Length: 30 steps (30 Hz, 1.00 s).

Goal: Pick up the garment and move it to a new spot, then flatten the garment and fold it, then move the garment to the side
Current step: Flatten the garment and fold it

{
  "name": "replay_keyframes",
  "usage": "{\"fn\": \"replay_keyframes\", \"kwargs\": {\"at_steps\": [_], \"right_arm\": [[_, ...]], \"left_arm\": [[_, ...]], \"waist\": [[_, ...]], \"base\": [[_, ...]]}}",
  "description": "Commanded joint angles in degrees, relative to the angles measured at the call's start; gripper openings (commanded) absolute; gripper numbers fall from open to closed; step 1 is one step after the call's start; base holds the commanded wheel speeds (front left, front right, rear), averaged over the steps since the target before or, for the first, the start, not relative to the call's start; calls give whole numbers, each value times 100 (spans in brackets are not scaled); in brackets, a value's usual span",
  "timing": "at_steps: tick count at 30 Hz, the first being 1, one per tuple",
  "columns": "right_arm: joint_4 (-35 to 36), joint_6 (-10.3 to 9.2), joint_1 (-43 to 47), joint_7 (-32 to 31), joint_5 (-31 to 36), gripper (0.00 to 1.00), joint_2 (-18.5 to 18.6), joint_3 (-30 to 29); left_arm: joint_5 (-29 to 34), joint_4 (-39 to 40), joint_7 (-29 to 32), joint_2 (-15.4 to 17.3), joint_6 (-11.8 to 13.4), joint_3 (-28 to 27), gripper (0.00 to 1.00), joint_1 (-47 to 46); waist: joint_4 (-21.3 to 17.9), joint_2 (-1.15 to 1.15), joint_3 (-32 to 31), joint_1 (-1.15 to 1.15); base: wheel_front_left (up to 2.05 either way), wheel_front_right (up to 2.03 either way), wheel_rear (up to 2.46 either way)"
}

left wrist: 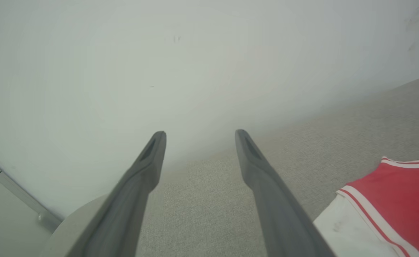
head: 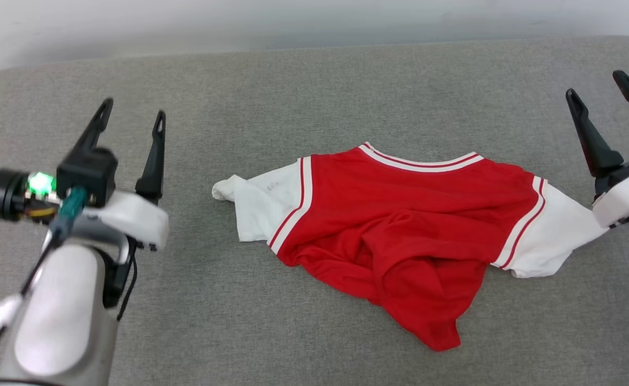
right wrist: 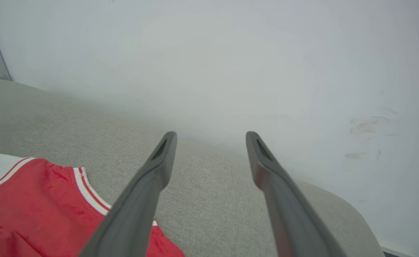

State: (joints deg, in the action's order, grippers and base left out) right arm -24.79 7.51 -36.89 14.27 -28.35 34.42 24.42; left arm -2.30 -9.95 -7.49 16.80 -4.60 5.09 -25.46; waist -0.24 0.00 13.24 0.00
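I see one crumpled red jersey T-shirt (head: pixel 400 225), two white sleeves, mid-frame on the grey fabric surface (head: pixel 293 96). My left gripper (head: pixel 133 109) and right gripper (head: pixel 596 84) both gape wide, empty.

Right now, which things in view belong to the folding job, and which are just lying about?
Job in hand:
- garment, red with white sleeves, crumpled, not yet flattened
- left gripper, open, holding nothing
- right gripper, open, holding nothing

Just there:
- grey fabric surface under the garment
- pale wall behind it
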Motion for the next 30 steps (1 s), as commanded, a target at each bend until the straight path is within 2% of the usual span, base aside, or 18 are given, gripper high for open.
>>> {"fn": "replay_keyframes", "kwargs": {"at_steps": [1, 7, 10, 16, 21, 25, 26, 30], "right_arm": [[144, -4, 232, 49, 198, 100, -153, -230], [956, -4, 1159, 78, 1002, 100, -769, -1168], [1304, -4, 1505, -2, 1232, 100, -1012, -1399], [1851, -4, 1843, -218, 1509, 100, -1275, -1563], [2098, -4, 1840, -331, 1600, 100, -1351, -1563], [2206, -4, 1725, -357, 1648, 100, -1384, -1521], [2206, -4, 1725, -357, 1648, 100, -1384, -1521], [2214, -4, 1619, -339, 1677, 100, -1429, -1463]], "left_arm": [[-64, -64, 169, 47, -70, 59, 100, -185], [-570, -383, 1431, 445, -273, 634, 100, -1134], [-1174, -523, 2176, 794, -277, 1344, 100, -1605], [-2596, -558, 3678, 1558, -277, 2894, 100, -2551], [-3569, -528, 4690, 1931, -278, 3993, 100, -3302], [-4165, -587, 5386, 2073, -278, 4709, 100, -3851], [-4165, -587, 5386, 2073, -278, 4709, 100, -3851], [-4591, -672, 5888, 2187, -279, 5425, 100, -4207]], "waist": [[-33, 0, 13, 0], [-139, 0, 65, 0], [-210, 0, 98, 0], [-385, 0, 220, 0], [-530, 0, 388, 0], [-641, 0, 566, 0], [-641, 0, 566, 0], [-754, 0, 735, 0]], "base": [[0, 0, 0], [0, 0, 0], [0, 0, 0], [0, 0, 0], [0, 0, 0], [0, 0, 0], [0, 0, 0], [0, 0, 0]]}}
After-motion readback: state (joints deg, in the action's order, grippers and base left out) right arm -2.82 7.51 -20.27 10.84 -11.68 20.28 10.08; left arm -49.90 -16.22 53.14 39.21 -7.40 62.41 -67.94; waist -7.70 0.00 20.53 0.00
